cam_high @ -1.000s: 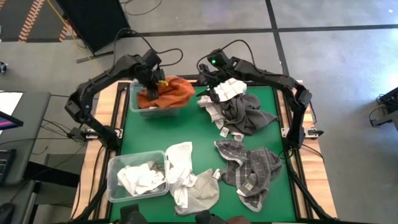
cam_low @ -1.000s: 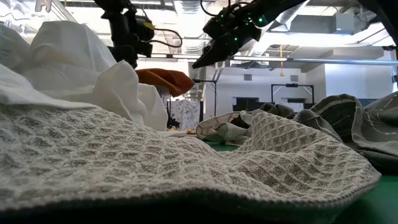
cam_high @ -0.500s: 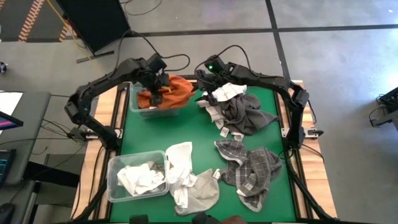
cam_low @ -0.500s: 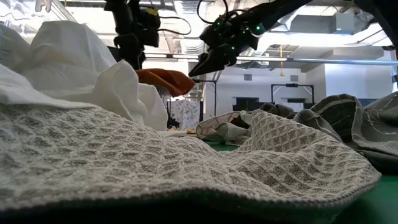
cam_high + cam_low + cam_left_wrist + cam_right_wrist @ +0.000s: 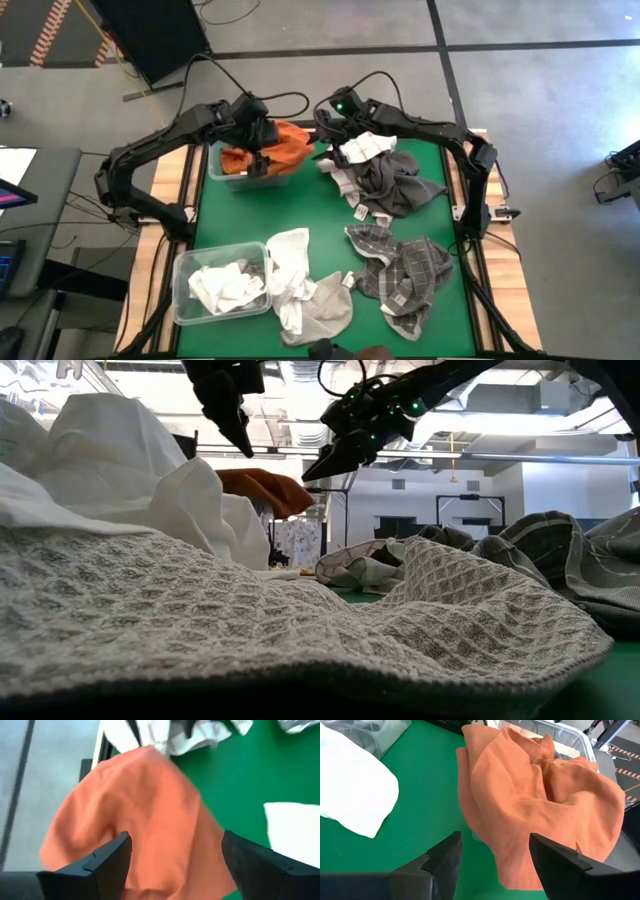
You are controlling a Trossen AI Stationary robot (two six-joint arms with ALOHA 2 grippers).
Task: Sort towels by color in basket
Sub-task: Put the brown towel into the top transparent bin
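rust towel (image 5: 278, 148): soft, crumpled, heaped in clear bin (image 5: 225, 172) | left gripper (image 5: 257, 140) jaws wide | right gripper (image 5: 322, 140) jaws wide

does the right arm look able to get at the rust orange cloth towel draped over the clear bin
Probably yes: the right gripper hangs open beside the rust orange cloth towel, nothing between them, though the open left gripper hovers over it.
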